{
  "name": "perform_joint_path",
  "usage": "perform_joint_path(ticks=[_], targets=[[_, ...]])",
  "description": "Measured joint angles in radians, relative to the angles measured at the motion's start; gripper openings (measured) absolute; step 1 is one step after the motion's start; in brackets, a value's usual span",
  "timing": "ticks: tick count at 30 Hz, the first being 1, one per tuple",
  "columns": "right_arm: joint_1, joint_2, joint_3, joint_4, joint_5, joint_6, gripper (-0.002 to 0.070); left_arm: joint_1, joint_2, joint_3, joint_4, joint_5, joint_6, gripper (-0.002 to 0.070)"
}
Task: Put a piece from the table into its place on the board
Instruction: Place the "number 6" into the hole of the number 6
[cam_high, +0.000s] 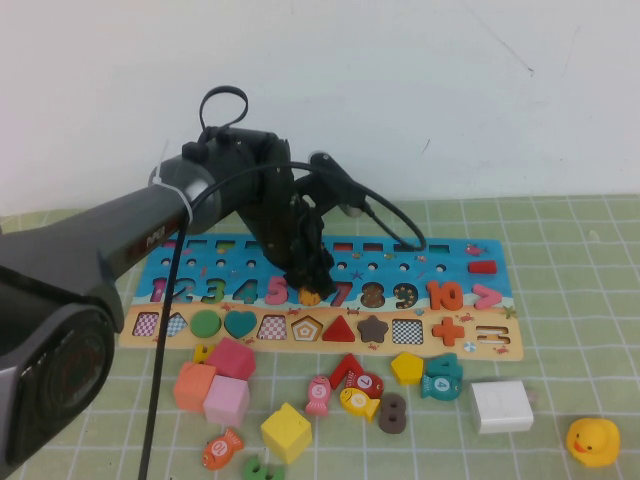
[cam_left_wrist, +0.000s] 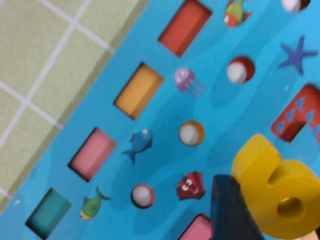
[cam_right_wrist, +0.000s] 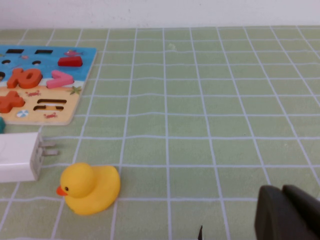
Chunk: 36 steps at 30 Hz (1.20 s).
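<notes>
While the left gripper (cam_high: 308, 283) hangs over the digit row of the puzzle board (cam_high: 160, 268), it pinches the yellow numeral 6 (cam_left_wrist: 274, 192) between its fingers, one dark finger (cam_left_wrist: 231, 207) pressed against the piece's side in the left wrist view. From the high view the piece shows as a small yellow patch at the fingertips, directly over the gap between the pink 5 (cam_high: 276, 290) and the red 7 (cam_high: 341, 293), which is the empty slot for this digit. The 6 does not yet touch the board but rides above it.

Judging by this, the placing step is in hand: the piece has been carried to its slot and the seating is not yet done. The next move calls for turning the 6 to match the cutout's outline, lowering it until it drops flush, then spreading the fingers and lifting clear without dragging the neighbouring digits.

Off to the robot's right, the right gripper (cam_right_wrist: 287, 212) hangs well above bare bench (cam_right_wrist: 210, 100), well apart from the board; only a dark part of it shows, so I cannot tell how it stands. A yellow rubber duck (cam_right_wrist: 90, 187) and a white charger plug (cam_right_wrist: 20, 156) lie near it.
</notes>
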Motion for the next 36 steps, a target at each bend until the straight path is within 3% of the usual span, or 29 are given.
perform_joint_path(ticks=[25,36], targets=[[0.000,0.000,0.000,0.000,0.000,0.000,-0.0001,0.000,0.037,-0.014,-0.007,0.051,-0.011,0.0303],[0.000,0.000,0.000,0.000,0.000,0.000,-0.0001,0.000,0.037,-0.014,0.004,0.049,-0.033,0.0390]])
